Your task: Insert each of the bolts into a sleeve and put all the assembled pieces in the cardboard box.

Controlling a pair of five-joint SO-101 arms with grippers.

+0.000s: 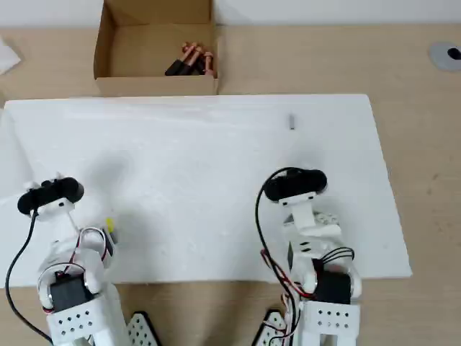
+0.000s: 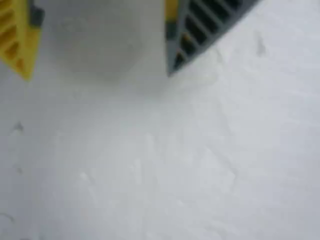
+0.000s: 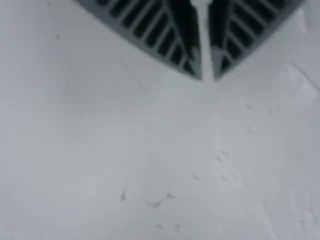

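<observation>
At the near edge of the white board [image 1: 216, 216] the left gripper [image 2: 97, 74] hangs over bare board by the near left corner, its jaws spread wide with nothing between them, while the right gripper [image 3: 205, 76] hangs over the near right part, its jaws drawn to a thin slit and holding nothing. Farther off, a small dark piece [image 1: 292, 121], bolt or sleeve one cannot tell, lies alone near the board's far edge, right of the middle. Beyond that edge, on the wooden table [image 1: 418, 130], stands the cardboard box [image 1: 104, 50], with the assembled pieces [image 1: 191, 59] bunched against its right wall
</observation>
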